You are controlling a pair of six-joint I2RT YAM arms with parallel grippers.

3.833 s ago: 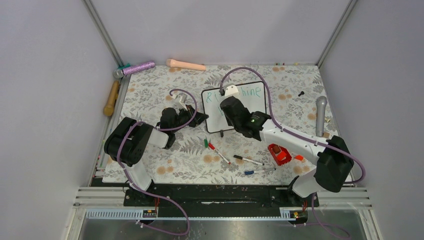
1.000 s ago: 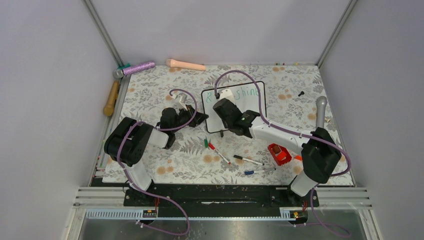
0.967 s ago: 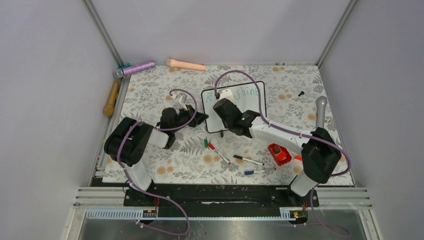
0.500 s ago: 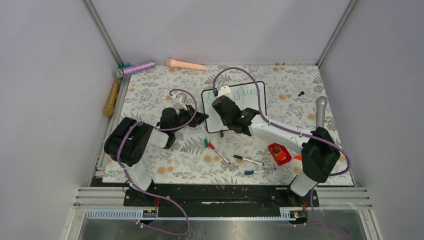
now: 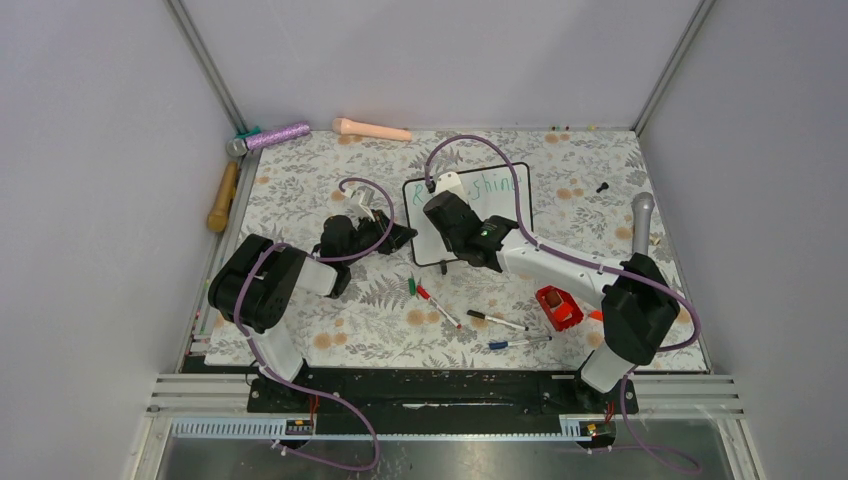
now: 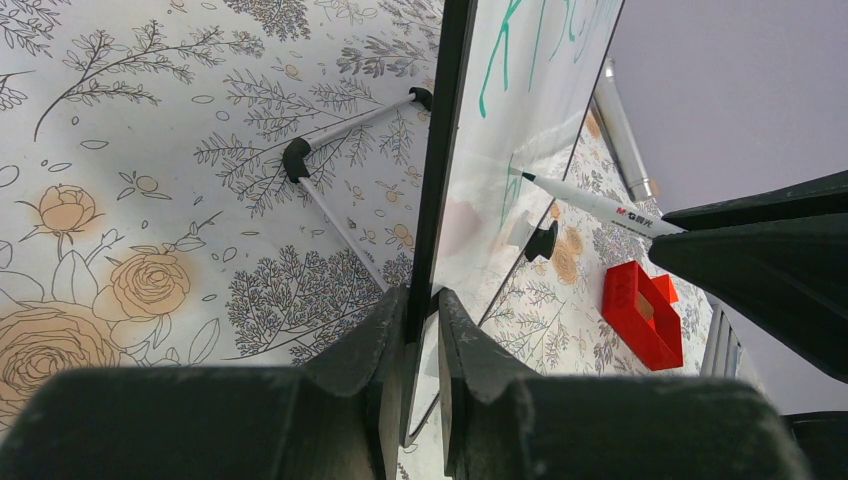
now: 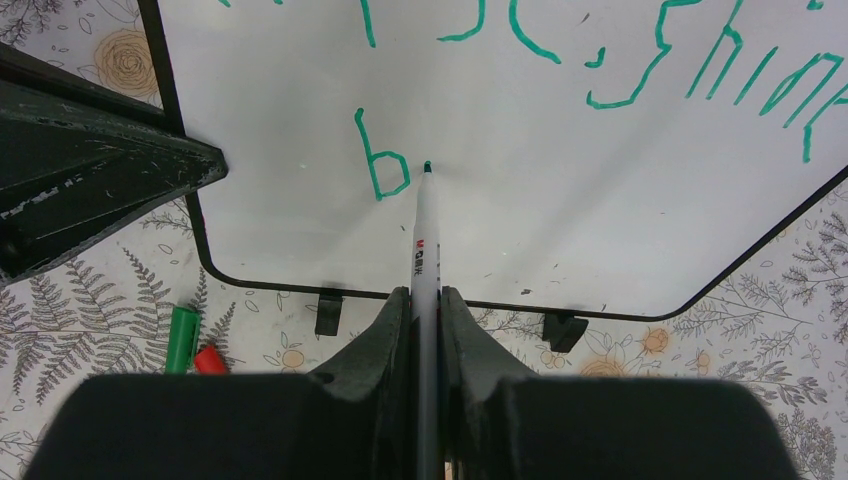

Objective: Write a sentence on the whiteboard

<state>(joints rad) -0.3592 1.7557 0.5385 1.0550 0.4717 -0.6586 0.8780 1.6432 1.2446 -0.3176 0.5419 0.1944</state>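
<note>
Only one whiteboard (image 5: 510,200), perhaps three loose pens (image 5: 497,320).

Mid-table: whiteboard (image 5: 512,205). At its left edge: left gripper (image 6: 422,295). Over it: right gripper (image 7: 425,295), marker (image 7: 424,235) tip on board. In front: loose pens (image 5: 497,321). Far right: microphone (image 5: 641,225).

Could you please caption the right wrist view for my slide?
Right gripper holds a white marker beside a green "b" on the black-framed whiteboard.
</note>
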